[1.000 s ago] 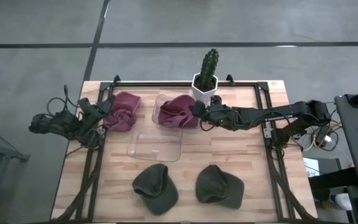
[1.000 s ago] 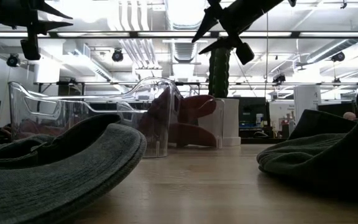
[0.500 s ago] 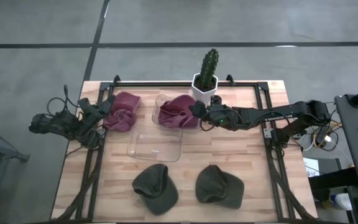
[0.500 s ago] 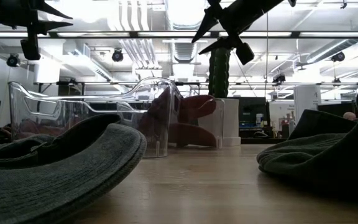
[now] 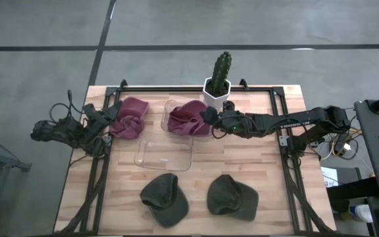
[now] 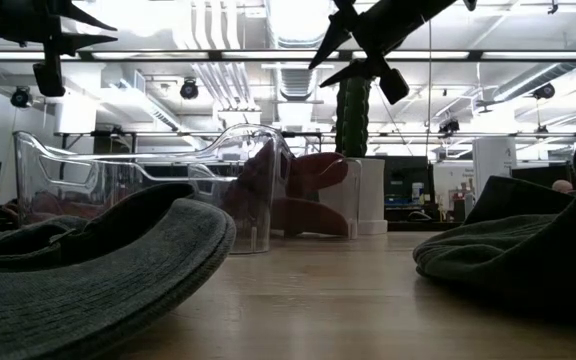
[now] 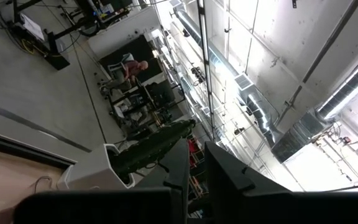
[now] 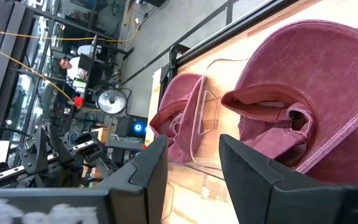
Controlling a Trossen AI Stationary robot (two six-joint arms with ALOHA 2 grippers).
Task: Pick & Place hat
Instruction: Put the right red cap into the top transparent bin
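Spanning most of the high view, the wooden bench (image 5: pixel 255 164) carries every item inside a dark rail frame, which keeps the work within both arms' reach. Two clear plastic bins come next in size. The empty bin (image 5: pixel 165 155) lies near the middle, presumably awaiting a hat. The far bin (image 5: pixel 170 110) holds a maroon cap (image 5: pixel 189 119), so one placement appears done. A second maroon cap (image 5: pixel 129 117) lies on the bare wood at the far left, just beside the left gripper (image 5: pixel 105 118), probably next to be picked up. Two olive caps, the left olive cap (image 5: pixel 165 198) and the right olive cap (image 5: pixel 232 197), rest apart along the near edge, seemingly staged for later.

The right arm stretches across from the right edge. Its right gripper (image 5: pixel 210 118) hovers at the far bin's rim, over the binned cap, with the jaws released and nothing between them. This posture suits an arm that has let go or is about to reach in. The left arm waits folded at the left edge. Its jaws stand nearly together and hold nothing.

A potted cactus (image 5: pixel 220 78) stands at the far edge as a bystander, near the right gripper. No brand, label or writing can be read.
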